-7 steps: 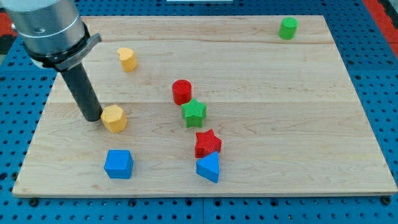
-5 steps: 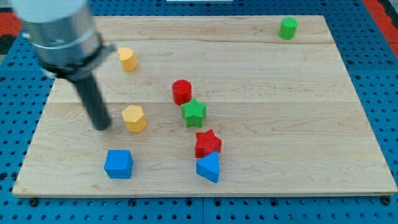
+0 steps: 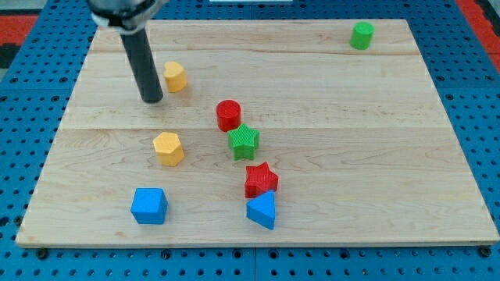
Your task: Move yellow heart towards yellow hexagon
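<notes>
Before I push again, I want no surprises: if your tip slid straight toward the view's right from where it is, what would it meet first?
My tip sits just left of the yellow heart, slightly lower in view. Going right it would probably clip the heart first; a miss looks possible, since depth is unclear.

Surface (image 3: 328, 156) = pale wood board, made of planks w/ seams running left-right, light grain, rounded corners. It fills most of the view. Under and around it: blue perforated panel (image 3: 476, 94), regular grid of small holes, showing on all sides of the board. Red patches at view's top left corner (image 3: 9, 22) and top right corner (image 3: 476, 9), also perforated. Light is even and bright, soft short shadows on the wood. No walls, floor or windows in view.
</notes>
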{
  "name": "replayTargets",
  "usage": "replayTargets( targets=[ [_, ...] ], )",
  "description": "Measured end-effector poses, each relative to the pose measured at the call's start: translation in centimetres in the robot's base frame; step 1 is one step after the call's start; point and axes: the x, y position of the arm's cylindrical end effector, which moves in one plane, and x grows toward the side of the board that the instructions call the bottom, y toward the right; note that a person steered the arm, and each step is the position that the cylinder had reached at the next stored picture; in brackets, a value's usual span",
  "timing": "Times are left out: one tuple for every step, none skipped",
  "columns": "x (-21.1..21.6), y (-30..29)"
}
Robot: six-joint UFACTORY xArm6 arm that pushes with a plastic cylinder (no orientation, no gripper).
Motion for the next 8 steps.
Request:
replayTargets(
  targets=[
    [-4.4,-2.9],
    [-10.9,1.3],
    [-10.5,2.6],
    [-4.7,3.0],
    [-1.2,2.9],
    [-1.2,0.7],
    [0.0,-1.9],
    [1.8,2.4]
  ],
)
